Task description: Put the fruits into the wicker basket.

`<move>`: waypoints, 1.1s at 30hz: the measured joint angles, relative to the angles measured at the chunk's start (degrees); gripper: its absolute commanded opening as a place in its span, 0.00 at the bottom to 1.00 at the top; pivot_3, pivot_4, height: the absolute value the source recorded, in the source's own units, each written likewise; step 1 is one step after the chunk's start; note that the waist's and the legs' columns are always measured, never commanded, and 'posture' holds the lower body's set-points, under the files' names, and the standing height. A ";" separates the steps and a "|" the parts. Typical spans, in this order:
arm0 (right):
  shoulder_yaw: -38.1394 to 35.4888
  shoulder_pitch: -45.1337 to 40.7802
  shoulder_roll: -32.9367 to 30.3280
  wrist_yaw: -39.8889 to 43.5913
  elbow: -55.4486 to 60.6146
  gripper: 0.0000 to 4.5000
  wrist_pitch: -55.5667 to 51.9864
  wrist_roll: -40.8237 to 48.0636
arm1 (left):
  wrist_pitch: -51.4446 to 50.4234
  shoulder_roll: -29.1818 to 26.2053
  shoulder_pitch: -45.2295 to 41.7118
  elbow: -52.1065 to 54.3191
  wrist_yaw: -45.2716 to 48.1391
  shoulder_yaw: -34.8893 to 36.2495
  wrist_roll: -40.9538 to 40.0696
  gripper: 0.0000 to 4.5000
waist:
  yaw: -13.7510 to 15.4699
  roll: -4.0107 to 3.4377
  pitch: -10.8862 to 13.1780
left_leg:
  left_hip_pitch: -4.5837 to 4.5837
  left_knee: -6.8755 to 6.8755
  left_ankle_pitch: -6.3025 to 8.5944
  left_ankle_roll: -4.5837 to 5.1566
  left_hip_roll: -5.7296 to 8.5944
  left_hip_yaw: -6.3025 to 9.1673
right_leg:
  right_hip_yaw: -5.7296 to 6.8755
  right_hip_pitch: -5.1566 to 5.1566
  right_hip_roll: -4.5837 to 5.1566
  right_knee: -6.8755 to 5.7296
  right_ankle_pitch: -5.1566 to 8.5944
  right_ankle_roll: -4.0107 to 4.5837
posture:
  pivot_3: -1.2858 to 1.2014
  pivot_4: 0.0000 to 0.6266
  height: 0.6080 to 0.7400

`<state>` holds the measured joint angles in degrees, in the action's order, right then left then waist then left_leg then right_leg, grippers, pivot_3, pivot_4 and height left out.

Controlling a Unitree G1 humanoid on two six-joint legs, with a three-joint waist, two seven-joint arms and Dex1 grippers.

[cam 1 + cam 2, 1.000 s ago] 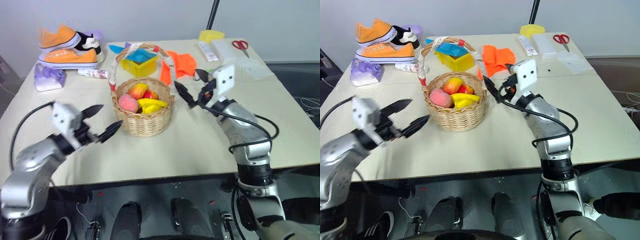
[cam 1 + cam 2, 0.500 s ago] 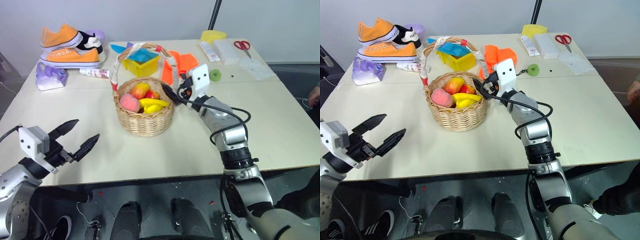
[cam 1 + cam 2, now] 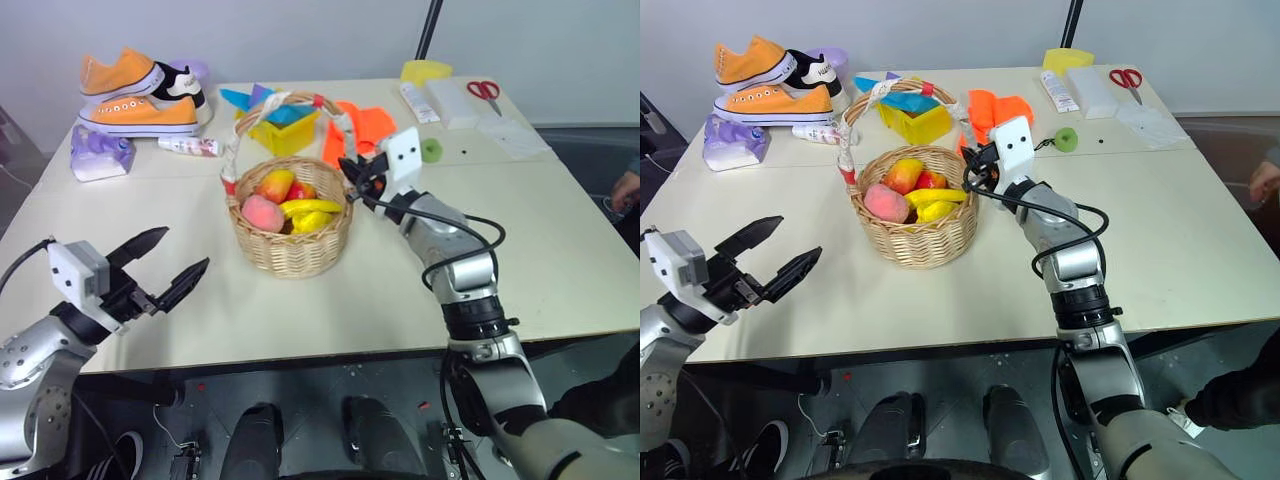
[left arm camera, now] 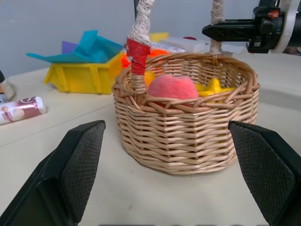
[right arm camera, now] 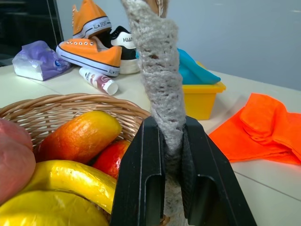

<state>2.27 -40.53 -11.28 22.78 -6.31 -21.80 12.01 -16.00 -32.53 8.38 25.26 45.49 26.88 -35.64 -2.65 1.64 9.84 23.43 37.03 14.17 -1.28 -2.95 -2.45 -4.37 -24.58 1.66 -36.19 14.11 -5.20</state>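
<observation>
The wicker basket (image 3: pixel 290 245) stands mid-table with the fruits inside: a pink peach (image 3: pixel 262 212), a red-yellow mango (image 3: pixel 276 184), a yellow banana (image 3: pixel 305 207) and a glossy yellow oval (image 3: pixel 312 221). My right gripper (image 3: pixel 352 170) is shut on the right leg of the white-wrapped handle (image 5: pixel 157 84), just above the rim. In the right wrist view both black fingers (image 5: pixel 141 188) clamp the handle. Near the table's front left, my left gripper (image 3: pixel 185 250) is open and empty, a short way from the basket, which it faces in the left wrist view (image 4: pixel 188 136).
Behind the basket are a yellow box (image 3: pixel 280 128) with blue paper, an orange cloth (image 3: pixel 365 125) and a green ball (image 3: pixel 431 150). Orange sneakers (image 3: pixel 135 95), a purple bag (image 3: pixel 98 155) and a tube (image 3: pixel 190 147) sit back left. Scissors (image 3: pixel 485 90) lie back right. A person's hand (image 3: pixel 628 190) is at the right edge.
My right gripper has moved in to the basket's handle and shut on it. My left gripper has drawn back from the basket toward the front left, still open.
</observation>
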 measured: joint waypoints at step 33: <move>-38.38 24.05 -12.68 -27.98 26.95 0.01 -10.97 -1.87 | 7.63 11.20 -40.90 -31.98 17.15 -30.11 7.38 1.00 | -0.07 -0.26 -0.02 | -0.03 -0.02 0.00 0.03 0.06 0.03 | -0.19 0.00 -0.19 0.01 -0.06 -0.16 | 0.52 0.24 1.00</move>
<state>-36.10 -16.48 -23.96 -5.20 20.65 -32.77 10.14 -8.37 -21.33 -32.51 -6.72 62.64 -3.24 -28.26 -2.72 1.38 9.82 23.41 37.00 14.17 -1.24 -2.89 -2.42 -4.56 -24.58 1.47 -36.19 14.05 -5.36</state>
